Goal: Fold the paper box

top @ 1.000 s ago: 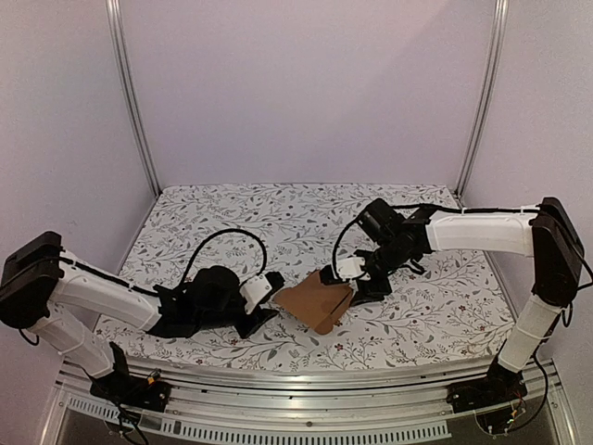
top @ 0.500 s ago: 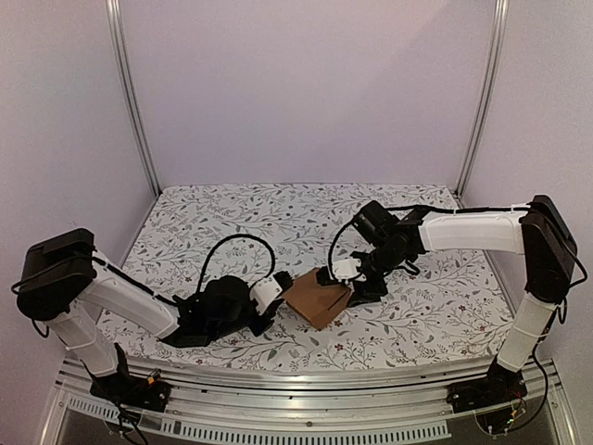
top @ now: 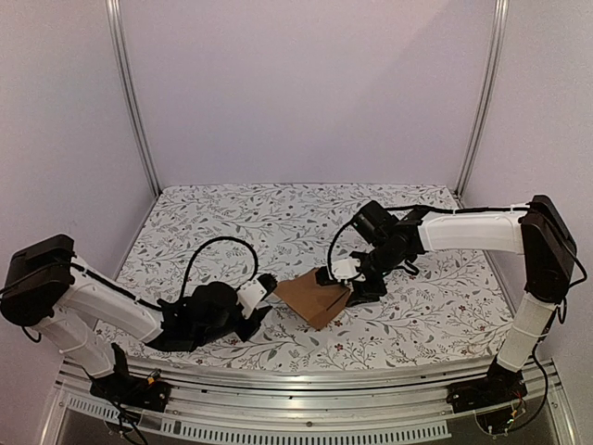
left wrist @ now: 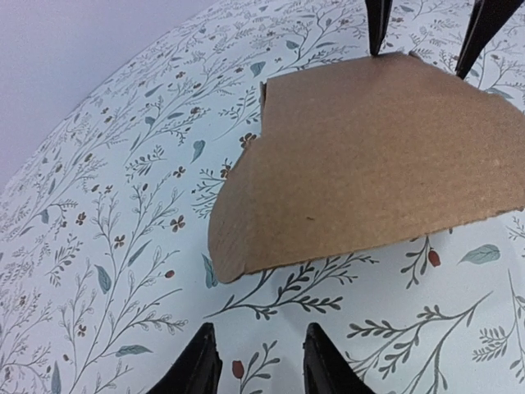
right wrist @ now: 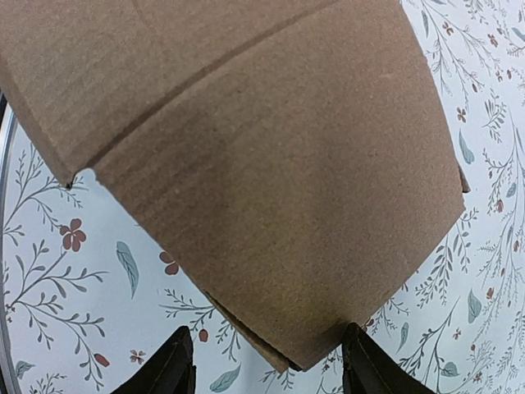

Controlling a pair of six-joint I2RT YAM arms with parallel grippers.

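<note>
Top view: paper box (top: pixel 315 298) lies mid-desk (top: pixel 232 222), between both arms.
Left wrist: left jaws apart, empty, just short of box's rounded flap. We'd slide under edge, lift along crease.
Right wrist: right jaws apart, straddling flap tip, not clamped. We'd steady box there.

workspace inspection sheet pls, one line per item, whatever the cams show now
surface: white floral-print table cover, flat
job's things: plain brown cardboard paper box, partly folded, lying mid-table between the two tools
clutter: nothing seen
grippers: left tool open, just short of the cardboard's near edge, not touching; right tool open, its fingers at the far edge, a cardboard corner between them
cables: black cable loop arching over the left arm; black cable curve by the right wrist; neither on the cardboard
surroundings: plain pale walls, aluminium corner posts, metal rail at the near edge
</note>
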